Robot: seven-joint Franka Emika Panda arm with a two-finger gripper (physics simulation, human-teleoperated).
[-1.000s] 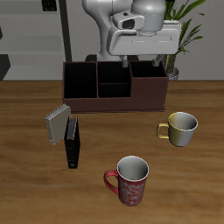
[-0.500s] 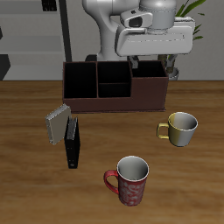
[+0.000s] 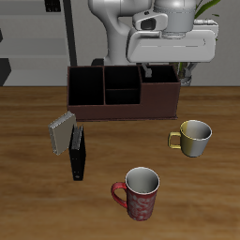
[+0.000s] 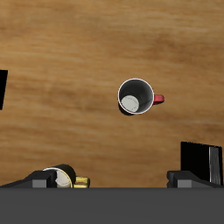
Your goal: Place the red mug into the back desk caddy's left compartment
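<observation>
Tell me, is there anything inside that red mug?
The red mug looks empty: the wrist view looks straight down onto a bare grey-white floor. The exterior view shows only its inner wall; its own rim hides the floor.

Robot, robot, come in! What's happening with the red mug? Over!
Gripper high over the back desk caddy, empty. Red mug upright near table's front edge, untouched. Nothing between mug and caddy.
</observation>
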